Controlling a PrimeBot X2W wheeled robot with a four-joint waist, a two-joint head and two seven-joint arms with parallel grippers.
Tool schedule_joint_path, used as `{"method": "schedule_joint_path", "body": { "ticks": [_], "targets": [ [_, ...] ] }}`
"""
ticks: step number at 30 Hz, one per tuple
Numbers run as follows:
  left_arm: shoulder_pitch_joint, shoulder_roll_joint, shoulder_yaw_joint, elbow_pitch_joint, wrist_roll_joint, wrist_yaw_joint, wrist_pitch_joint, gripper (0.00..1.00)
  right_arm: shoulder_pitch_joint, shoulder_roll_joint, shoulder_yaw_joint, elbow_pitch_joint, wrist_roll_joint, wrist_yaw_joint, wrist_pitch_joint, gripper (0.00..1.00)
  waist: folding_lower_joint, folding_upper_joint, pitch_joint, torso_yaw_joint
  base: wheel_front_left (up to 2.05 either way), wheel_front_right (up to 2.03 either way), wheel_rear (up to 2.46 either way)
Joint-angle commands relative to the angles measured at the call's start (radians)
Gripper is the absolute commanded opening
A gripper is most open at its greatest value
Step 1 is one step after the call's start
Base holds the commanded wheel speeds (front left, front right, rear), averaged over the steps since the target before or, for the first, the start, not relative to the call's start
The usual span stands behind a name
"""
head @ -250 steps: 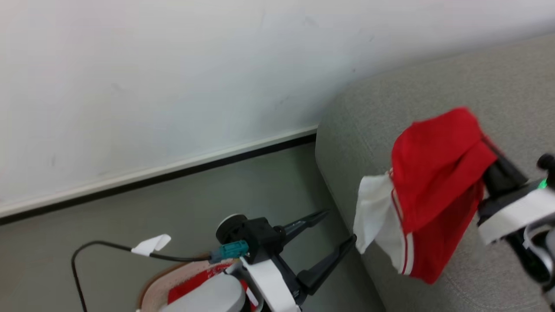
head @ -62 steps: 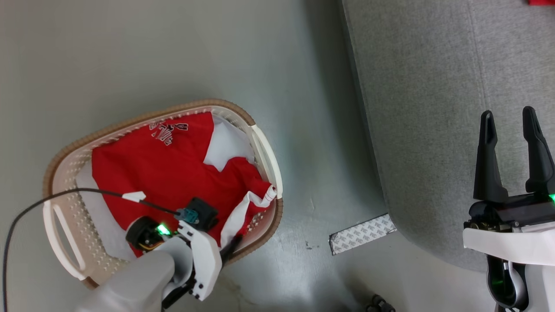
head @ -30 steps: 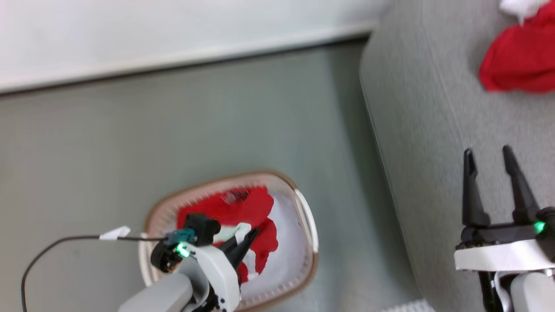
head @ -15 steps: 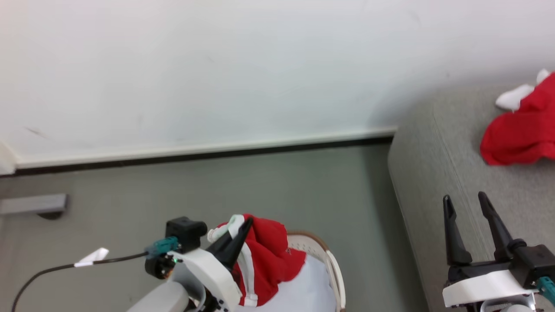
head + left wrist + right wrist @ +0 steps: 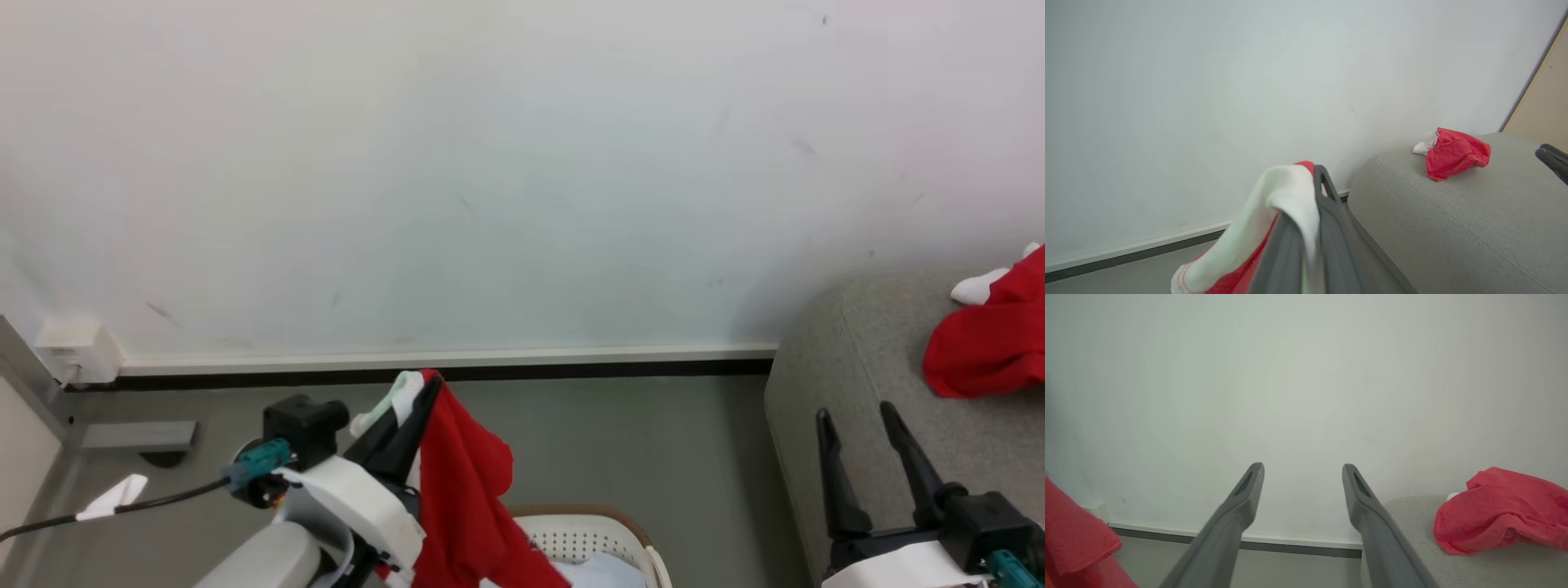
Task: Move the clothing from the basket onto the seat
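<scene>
My left gripper [image 5: 420,390] is shut on a red garment with white trim [image 5: 461,498], lifted above the basket [image 5: 608,535], whose cream rim shows at the bottom of the head view. In the left wrist view the white trim [image 5: 1286,200] drapes over my closed fingers [image 5: 1331,212]. My right gripper [image 5: 857,420] is open with nothing between its fingers, held over the front of the grey seat [image 5: 865,359]. Another red garment [image 5: 988,343] with a white piece [image 5: 976,287] lies on the seat [image 5: 1453,212]; the same red garment [image 5: 1506,508] appears beside my right gripper [image 5: 1302,469].
A white wall with a dark baseboard [image 5: 490,371] runs behind the grey floor. A wall socket box [image 5: 73,351] and a grey bracket [image 5: 135,435] sit at the left. A tan panel [image 5: 1541,106] stands right of the seat.
The camera has tilted up, so the basket has sunk to the bottom edge. My left gripper has risen further with the red garment, now hanging clear of the basket. The right gripper stays open.
</scene>
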Motion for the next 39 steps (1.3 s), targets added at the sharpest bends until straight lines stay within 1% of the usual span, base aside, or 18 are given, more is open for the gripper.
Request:
{"method": "schedule_joint_path", "body": {
  "ticks": [1, 7, 10, 15, 20, 24, 27, 30, 38, 39],
  "targets": [
    [0.017, 0.016, 0.007, -0.007, 0.007, 0.006, 0.002, 0.00, 0.012, -0.007, 0.012, 0.006, 0.009, -0.002, -0.003, 1.00, 0.0003, -0.0001, -0.018, 0.008, 0.00, 0.00, 0.00],
    [0.032, 0.048, 0.008, -0.047, -0.005, 0.015, 0.022, 0.00, 0.016, -0.028, 0.082, 0.023, 0.047, -0.002, -0.003, 1.00, 0.0003, -0.0001, -0.052, 0.011, 0.00, 0.00, 0.00],
    [0.030, 0.057, 0.010, -0.072, -0.004, 0.021, 0.029, 0.00, 0.007, -0.046, 0.153, 0.026, 0.076, -0.002, -0.003, 1.00, 0.0003, -0.0001, -0.053, 0.014, 0.00, 0.00, 0.00],
    [0.012, 0.068, 0.004, -0.124, 0.005, 0.020, 0.042, 0.00, -0.040, -0.116, 0.360, 0.019, 0.157, -0.002, -0.003, 1.00, 0.0003, -0.0001, -0.050, 0.018, 0.00, 0.00, 0.00],
    [-0.014, 0.063, -0.013, -0.189, 0.017, 0.010, 0.069, 0.00, -0.136, -0.170, 0.578, 0.028, 0.246, -0.002, -0.002, 1.00, 0.0003, -0.0001, -0.044, 0.024, 0.00, 0.00, 0.00],
    [-0.035, 0.047, -0.038, -0.231, 0.030, 0.002, 0.094, 0.00, -0.225, -0.191, 0.723, 0.035, 0.315, -0.002, -0.002, 1.00, 0.0003, -0.0001, -0.042, 0.030, 0.00, 0.00, 0.00],
    [-0.050, 0.029, -0.061, -0.250, 0.034, -0.007, 0.110, 0.00, -0.287, -0.199, 0.806, 0.045, 0.363, -0.002, -0.002, 1.00, 0.0003, -0.0001, -0.041, 0.036, 0.00, 0.00, 0.00],
    [-0.064, 0.012, -0.081, -0.262, 0.040, -0.012, 0.123, 0.00, -0.336, -0.196, 0.854, 0.059, 0.394, -0.002, -0.002, 1.00, 0.0003, -0.0001, -0.042, 0.041, 0.00, 0.00, 0.00],
    [-0.081, -0.033, -0.132, -0.307, 0.040, -0.032, 0.156, 0.00, -0.391, -0.173, 0.914, 0.132, 0.423, -0.002, -0.002, 1.00, 0.0003, -0.0001, -0.040, 0.049, 0.00, 0.00, 0.00],
    [-0.082, -0.036, -0.135, -0.309, 0.040, -0.031, 0.159, 0.00, -0.396, -0.169, 0.921, 0.140, 0.431, -0.002, -0.002, 0.47, 0.0003, -0.0001, -0.039, 0.050, 0.00, 0.00, 0.00]
  ]
}}
